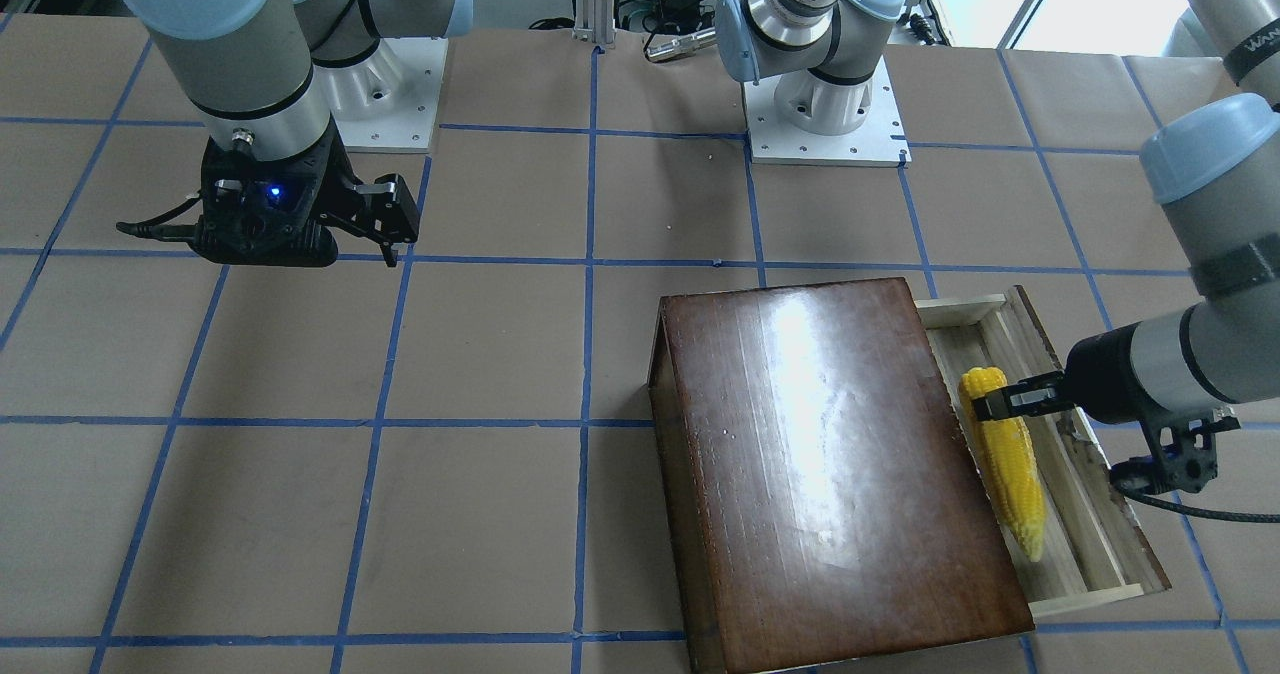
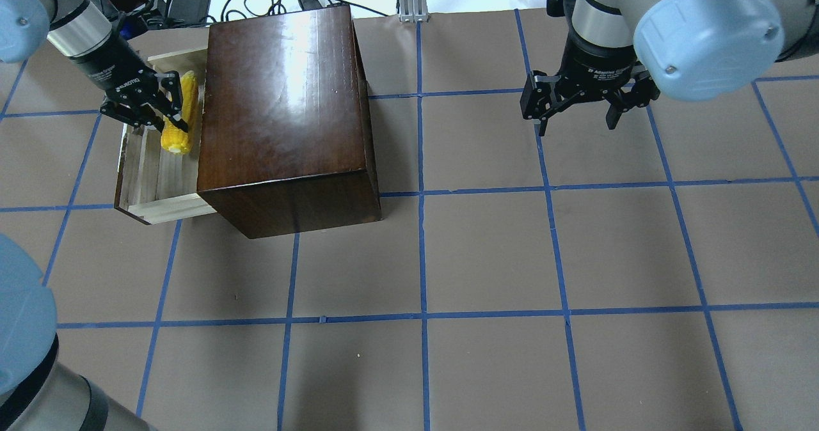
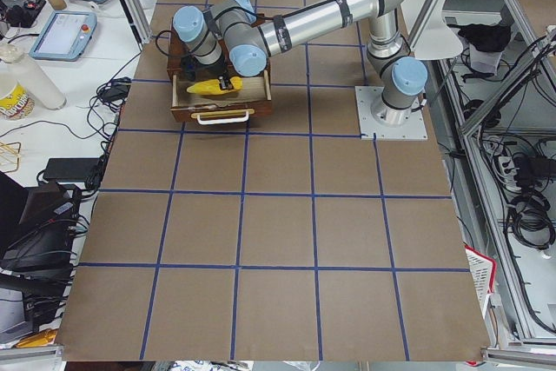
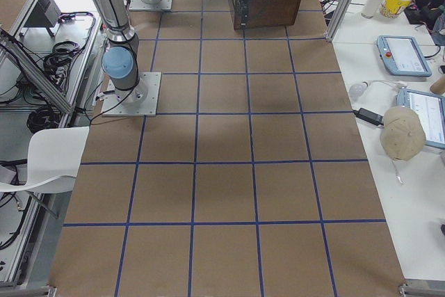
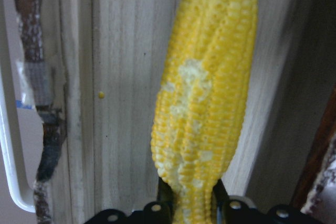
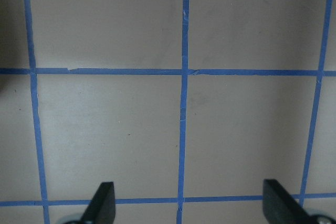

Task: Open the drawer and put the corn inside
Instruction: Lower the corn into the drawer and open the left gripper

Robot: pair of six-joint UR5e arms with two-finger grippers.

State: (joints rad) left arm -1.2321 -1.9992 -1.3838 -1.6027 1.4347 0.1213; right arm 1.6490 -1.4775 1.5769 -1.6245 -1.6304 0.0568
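While our right tool [image 2: 576,123] is idling spread apart, we are pinching the corn [image 1: 1015,474] in our left tool [image 1: 1000,404] inside the open drawer [image 1: 960,306], seemingly for release.

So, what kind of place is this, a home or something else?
Most likely a robotics lab, not a home. Two arms are bolted to a table covered in brown paper with a blue tape grid, control tablets lie on a side bench, and the left pincer grips a toy corn.

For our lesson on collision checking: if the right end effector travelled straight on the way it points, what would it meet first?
Probably the table below; nothing shows between it and the open right end effector.
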